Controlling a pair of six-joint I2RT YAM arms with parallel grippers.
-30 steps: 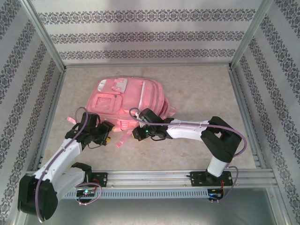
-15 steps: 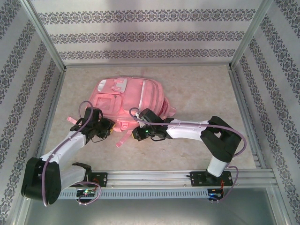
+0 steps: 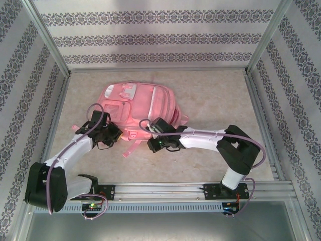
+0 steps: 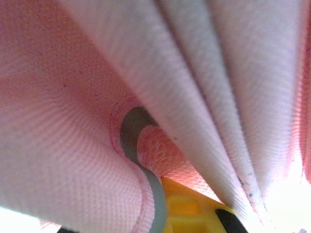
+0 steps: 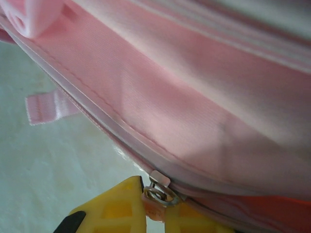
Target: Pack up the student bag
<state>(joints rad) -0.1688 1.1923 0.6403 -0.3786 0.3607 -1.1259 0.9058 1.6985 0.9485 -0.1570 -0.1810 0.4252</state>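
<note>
Left gripper [image 3: 113,134]: closed down tight at the near-left edge of the student bag [image 3: 135,103]. In its wrist view we see folds of pink fabric [image 4: 73,121] pressed right up to the lens. They run down to the yellow fingers [image 4: 187,208], and a curl of grey piping [image 4: 130,136] lies among them. We read this as a pinch on the bag's cloth.

Right gripper [image 3: 150,137]: also closed, at the bag's near edge a little right of centre. In its wrist view the yellow fingers [image 5: 114,204] meet on the zipper pull [image 5: 158,193], a small metal piece sitting on the pale zip line.

The bag lies flat on the table [image 3: 215,100], left of centre, with its pocket panels facing up. Its white-trimmed end points to the far left. From the right wrist view we note smooth pink cloth [image 5: 194,111] above the zip, which crosses the frame on a slant.

A short pink strap end [image 5: 46,107] lies loose on the table just beside the bag's edge. From above, a strap [image 3: 131,148] trails from the near side between the two grippers.

The tabletop is a pale mottled beige. Patterned striped walls [image 3: 150,37] close in three sides, and an aluminium rail [image 3: 165,190] at the near edge carries both arm bases.
</note>
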